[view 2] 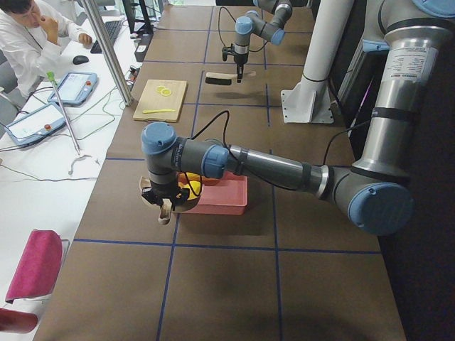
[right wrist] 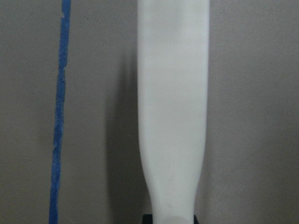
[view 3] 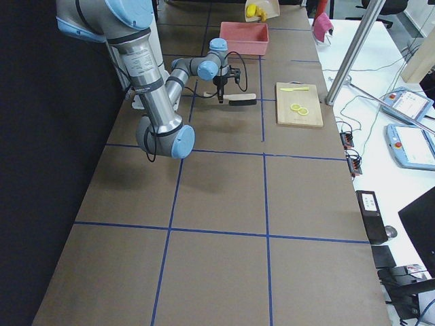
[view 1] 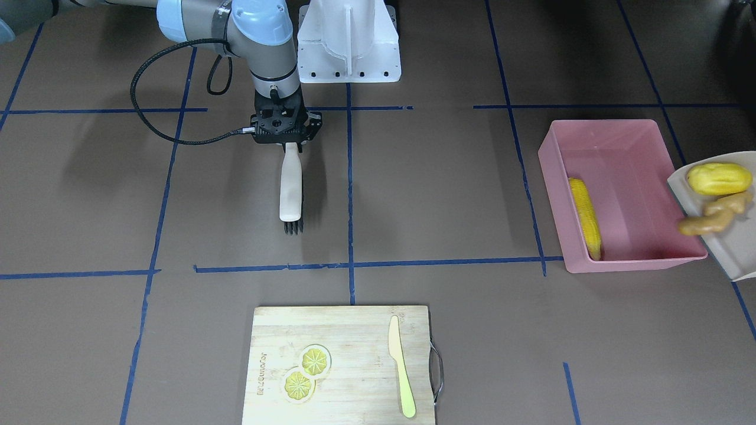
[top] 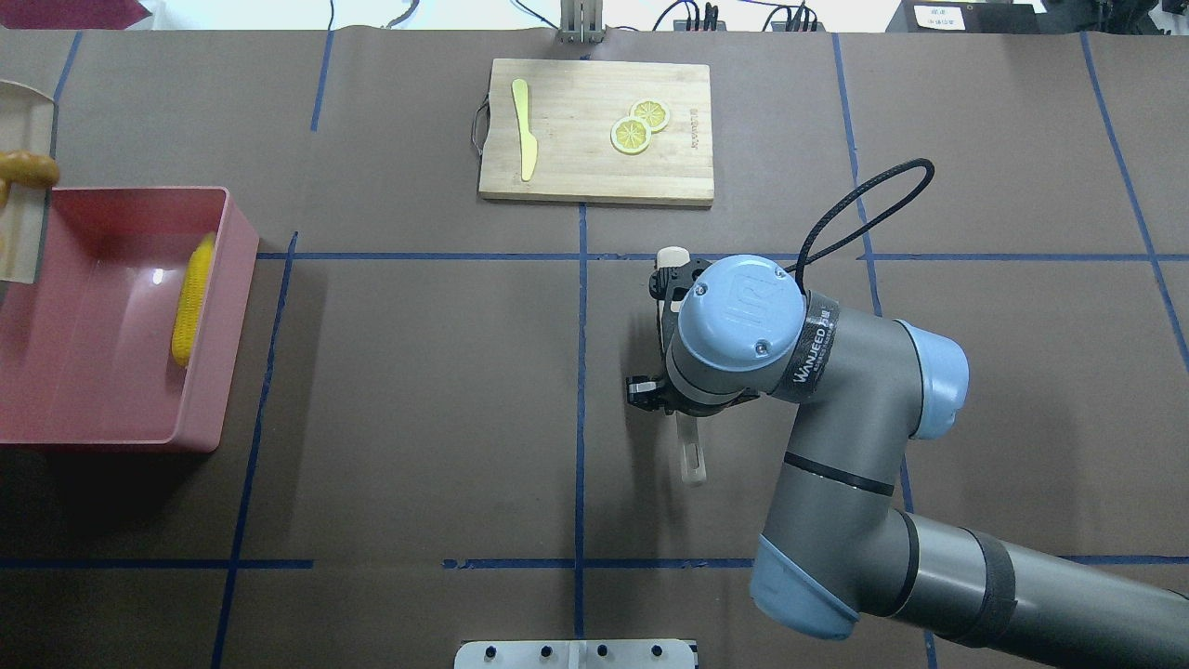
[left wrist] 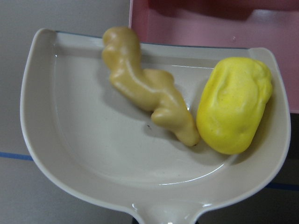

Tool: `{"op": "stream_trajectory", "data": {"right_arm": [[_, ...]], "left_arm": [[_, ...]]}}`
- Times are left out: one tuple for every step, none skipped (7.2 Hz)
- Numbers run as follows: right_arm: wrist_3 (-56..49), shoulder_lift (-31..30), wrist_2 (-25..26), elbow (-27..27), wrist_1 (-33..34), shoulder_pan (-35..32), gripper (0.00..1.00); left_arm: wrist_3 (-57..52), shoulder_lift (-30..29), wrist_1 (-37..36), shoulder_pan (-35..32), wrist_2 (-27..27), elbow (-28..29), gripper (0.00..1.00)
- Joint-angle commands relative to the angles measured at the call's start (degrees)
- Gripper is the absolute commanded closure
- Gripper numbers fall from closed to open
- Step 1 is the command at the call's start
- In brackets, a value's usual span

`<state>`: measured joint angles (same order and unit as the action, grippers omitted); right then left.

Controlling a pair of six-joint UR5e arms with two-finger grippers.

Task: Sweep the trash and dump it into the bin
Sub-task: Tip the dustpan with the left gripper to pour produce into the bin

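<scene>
Here, right gripper (view 1: 290, 146) vertical, on brush (view 1: 291, 192).

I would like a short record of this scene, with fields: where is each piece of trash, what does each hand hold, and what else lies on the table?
corn cob: inside the bin, along one wall
rounded lump: on the dustpan, not yet dumped
ginger root: on the dustpan beside the lump, one end at its lip
dustpan: at the bin's rim, on the left hand; grip not clear
right hand: shut on the brush
cutting board: lemon slices, knife
</scene>
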<state>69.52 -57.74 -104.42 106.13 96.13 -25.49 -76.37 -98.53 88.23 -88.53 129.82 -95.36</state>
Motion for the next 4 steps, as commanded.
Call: {"op": "stream_trajectory", "data": {"right_arm": [[0.0,0.0,0.0,0.0,-0.1,0.1,1.0],[0.0,0.0,0.0,0.0,-0.1,0.1,1.0],[0.0,0.0,0.0,0.0,-0.1,0.1,1.0],[0.0,0.1,0.0,0.0,-0.1,0.1,1.0]], "left_arm": [[-1.3,0.3,-3.3,-0.1,-5.1,-3.0,1.0],[-1.3,0.3,-3.3,0.0,-5.1,-3.0,1.0],[-1.3,0.2,-3.3,0.1,-5.1,-3.0,1.0],[-1.4,0.0,-3.4,0.5,-7.2,-4.0,1.0]]}}
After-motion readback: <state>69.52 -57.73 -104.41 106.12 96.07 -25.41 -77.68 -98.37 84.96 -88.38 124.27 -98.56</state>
